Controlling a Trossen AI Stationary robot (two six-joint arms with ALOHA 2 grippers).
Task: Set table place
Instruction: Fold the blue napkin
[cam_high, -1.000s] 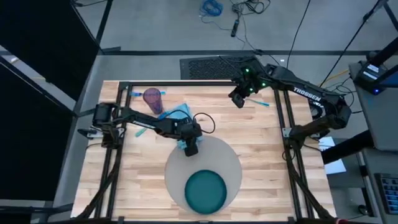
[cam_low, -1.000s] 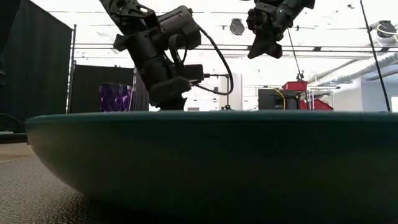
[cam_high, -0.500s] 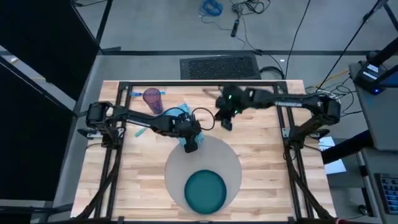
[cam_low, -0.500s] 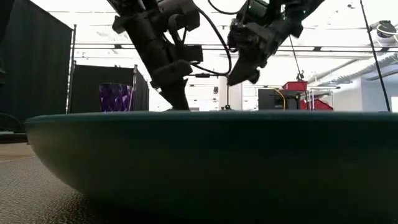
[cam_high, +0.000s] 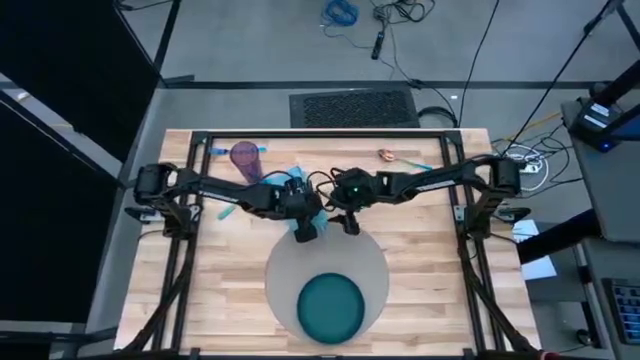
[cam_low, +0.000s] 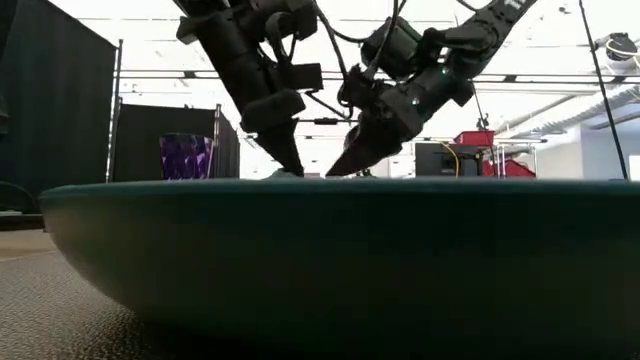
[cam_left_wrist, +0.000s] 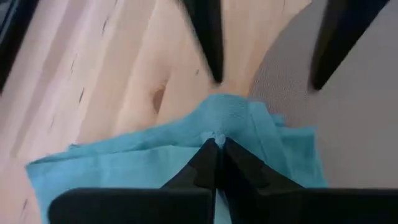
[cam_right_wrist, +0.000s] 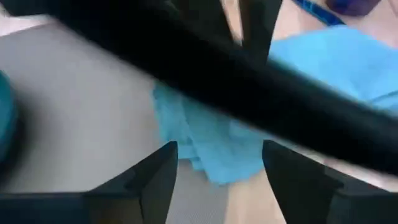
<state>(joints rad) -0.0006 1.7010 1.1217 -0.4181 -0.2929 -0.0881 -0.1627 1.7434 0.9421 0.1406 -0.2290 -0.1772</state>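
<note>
Two grippers: both at the far edge of the placemat, close together near the table's middle.
Left gripper (cam_left_wrist: 216, 163): fingers pressed together, pinching a raised fold of the light blue cloth napkin (cam_left_wrist: 168, 155); seen from above at (cam_high: 303, 232).
Right gripper (cam_right_wrist: 217, 165): fingers spread apart with nothing between them, tips hanging over the napkin's corner; seen from above at (cam_high: 349, 222), just beside the left gripper.
Napkin position: mostly on bare wood, one corner lapping onto the large flat round grey placemat (cam_high: 370, 250).
Dark teal round plate (cam_high: 331, 307): resting on the near part of the placemat, well apart from both grippers.
Placemat position: on the near-centre part of the large light-wood butcher-block table (cam_high: 420, 260).
Purple faceted tumbler (cam_high: 246, 159): upright toward the far left of the table, beyond the napkin.
Small orange-pink object (cam_high: 386, 155): on the far side of the table; kind cannot be told.
Arms: each reaches inward from its own side of the table.
</note>
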